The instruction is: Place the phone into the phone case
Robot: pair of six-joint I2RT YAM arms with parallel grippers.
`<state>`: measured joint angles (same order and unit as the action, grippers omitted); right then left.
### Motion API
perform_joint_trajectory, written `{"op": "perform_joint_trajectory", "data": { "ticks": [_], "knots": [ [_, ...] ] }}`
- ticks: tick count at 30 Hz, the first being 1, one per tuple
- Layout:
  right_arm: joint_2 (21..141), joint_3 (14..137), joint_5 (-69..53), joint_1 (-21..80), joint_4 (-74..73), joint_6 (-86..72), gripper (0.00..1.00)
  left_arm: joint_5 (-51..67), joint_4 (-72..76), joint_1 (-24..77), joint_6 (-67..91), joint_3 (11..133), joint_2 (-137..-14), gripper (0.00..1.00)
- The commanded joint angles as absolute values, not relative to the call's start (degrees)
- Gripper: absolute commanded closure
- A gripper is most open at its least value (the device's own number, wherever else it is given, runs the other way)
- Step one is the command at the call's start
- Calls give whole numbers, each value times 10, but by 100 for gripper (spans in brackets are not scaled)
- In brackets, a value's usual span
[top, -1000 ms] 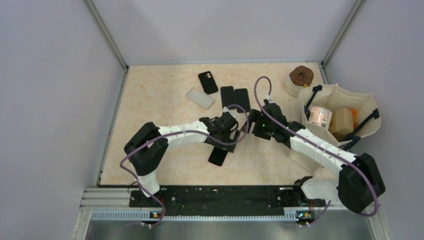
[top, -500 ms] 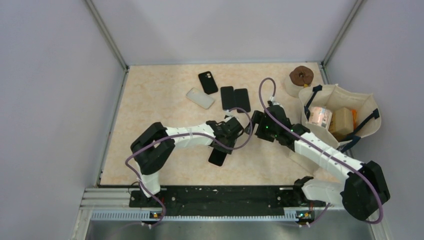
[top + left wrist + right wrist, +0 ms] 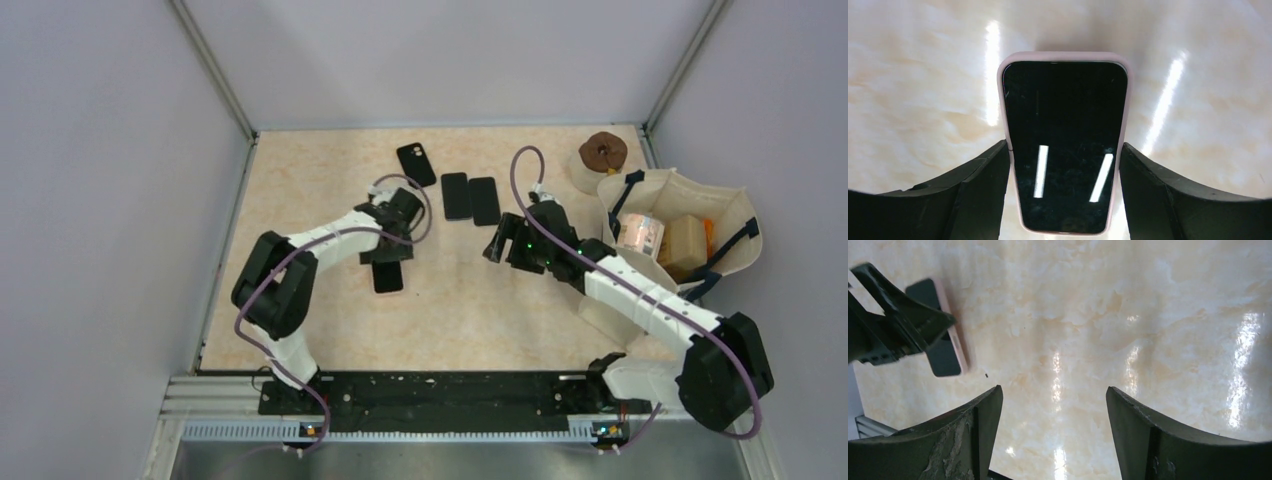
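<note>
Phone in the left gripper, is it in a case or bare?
In a case: its pink rim wraps the dark screen of the phone.

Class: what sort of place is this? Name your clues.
Likely a robot test cell: grey walls around a table, left arm and right arm bolted at its edge, phones laid out.

The phone point(image 3: 1064, 125) sat in its pink case point(image 3: 1063, 55).
Screen dark and up, gripped between the fingers point(image 3: 985, 175) of the left gripper point(image 3: 1065, 152), far end past their tips.

Left gripper point(image 3: 1064, 146) has a dark finger point(image 3: 983, 195) pressed against each long side of the phone point(image 3: 1064, 125), screen up. It's seated in a pale pink case point(image 3: 1063, 55), with marbled table point(image 3: 923, 75) all around.
</note>
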<state>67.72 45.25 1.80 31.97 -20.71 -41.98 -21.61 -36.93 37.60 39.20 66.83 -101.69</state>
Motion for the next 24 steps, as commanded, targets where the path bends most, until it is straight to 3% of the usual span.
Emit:
{"op": "perform_joint_trajectory", "data": {
  "ticks": [1, 14, 15, 20, 24],
  "knots": [
    [717, 499, 8, 316, -183, -393, 24, -249, -392, 279, 395, 695, -995, 73],
    [842, 566, 2, 316, -168, -367, 24, -212, -420, 94, 381, 783, -1101, 70],
    [843, 567, 2, 316, -167, -367, 24, -208, -418, 88, 382, 781, -1103, 66],
    [844, 566, -21, 316, -166, -354, 23, -196, -407, 82, 384, 775, -1087, 23],
    [842, 572, -19, 316, -174, -345, 21, -188, -416, 82, 393, 792, -1058, 7]
  ]
}}
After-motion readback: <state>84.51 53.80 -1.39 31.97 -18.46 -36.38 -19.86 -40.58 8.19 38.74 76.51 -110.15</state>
